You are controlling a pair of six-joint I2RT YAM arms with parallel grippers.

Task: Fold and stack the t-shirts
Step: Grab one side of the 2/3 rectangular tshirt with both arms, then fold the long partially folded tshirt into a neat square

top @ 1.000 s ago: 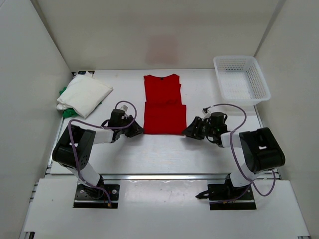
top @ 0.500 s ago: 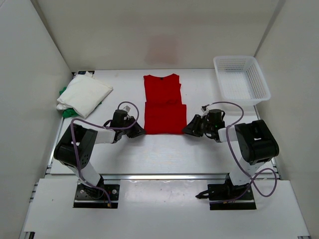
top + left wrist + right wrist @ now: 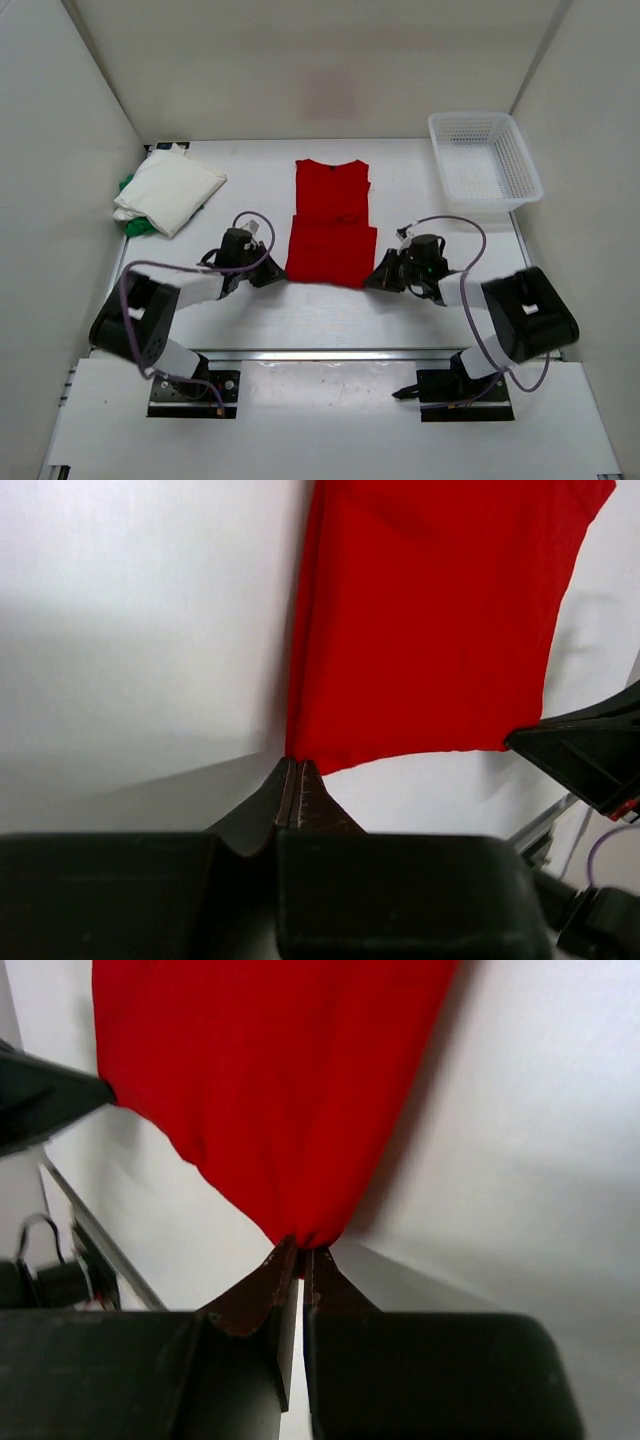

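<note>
Left gripper (image 3: 298, 772) and right gripper (image 3: 300, 1252) each clenched on a near corner of the red t-shirt (image 3: 331, 225).
The shirt lies spread at mid-tabletop (image 3: 330, 315), collar toward the far wall. Far left, the folded white t-shirt (image 3: 170, 188) rests on the green t-shirt (image 3: 135, 226). A mesh basket (image 3: 470, 116) sits far right.

End effectors (image 3: 272, 273) (image 3: 373, 280) now clamp red shirt (image 3: 332, 215), seemingly.

White plastic mesh basket (image 3: 527, 172) stands upright at the far right corner of the white table (image 3: 250, 165) (long side running front to back, close to the right wall). Plain pale walls (image 3: 200, 70) enclose three sides; faint pinkish patch on the back one.
</note>
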